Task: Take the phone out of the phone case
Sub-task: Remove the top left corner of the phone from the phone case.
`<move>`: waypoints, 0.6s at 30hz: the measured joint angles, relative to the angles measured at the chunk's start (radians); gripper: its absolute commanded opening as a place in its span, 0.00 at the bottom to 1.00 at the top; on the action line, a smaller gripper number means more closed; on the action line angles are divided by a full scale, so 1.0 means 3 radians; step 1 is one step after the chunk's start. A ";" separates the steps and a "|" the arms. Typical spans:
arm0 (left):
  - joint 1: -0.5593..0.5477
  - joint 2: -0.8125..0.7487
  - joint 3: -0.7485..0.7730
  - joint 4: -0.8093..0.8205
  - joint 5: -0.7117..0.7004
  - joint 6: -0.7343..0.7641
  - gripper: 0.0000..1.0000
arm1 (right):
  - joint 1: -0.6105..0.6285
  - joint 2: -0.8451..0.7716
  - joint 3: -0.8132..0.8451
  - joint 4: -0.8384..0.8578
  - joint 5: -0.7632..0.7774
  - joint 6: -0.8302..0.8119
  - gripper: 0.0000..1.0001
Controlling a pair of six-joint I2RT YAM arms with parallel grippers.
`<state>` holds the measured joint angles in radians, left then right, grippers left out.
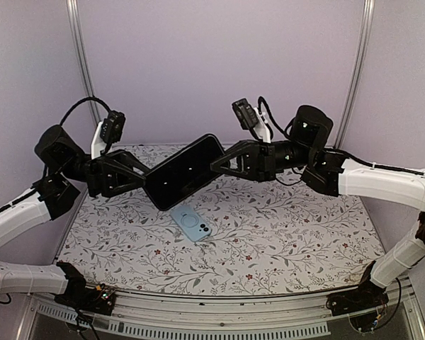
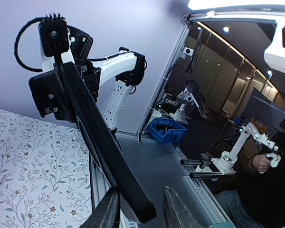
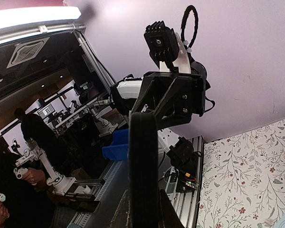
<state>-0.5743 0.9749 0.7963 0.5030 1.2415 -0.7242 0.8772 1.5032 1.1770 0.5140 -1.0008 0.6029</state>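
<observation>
phone (image 1: pixel 184 172) hangs over the case (image 1: pixel 193 224), blocking descent; table (image 1: pixel 304 234) right of it lies open.

The phone (image 1: pixel 185 172) is smooth, glossy black. My fingers (image 2: pixel 175 211) are matt black plastic. The pale blue case (image 1: pixel 193 222) looks smooth and matt, and the table's flowered cover (image 1: pixel 290 241) looks matt, like printed cloth.
</observation>
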 measured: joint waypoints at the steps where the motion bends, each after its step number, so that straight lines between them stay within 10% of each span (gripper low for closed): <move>1: -0.0004 0.0001 0.0000 -0.0003 -0.0003 -0.0001 0.20 | 0.0003 0.0000 0.0001 0.0000 -0.0003 -0.0006 0.00; 18: -0.0126 0.0000 -0.0001 0.0239 0.0038 -0.0313 0.21 | -0.0005 0.0043 0.0118 0.0023 -0.0206 -0.0097 0.00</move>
<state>-0.6121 0.9749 0.7959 0.5747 1.2530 -0.8181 0.8757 1.5162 1.2125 0.5209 -1.0626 0.5739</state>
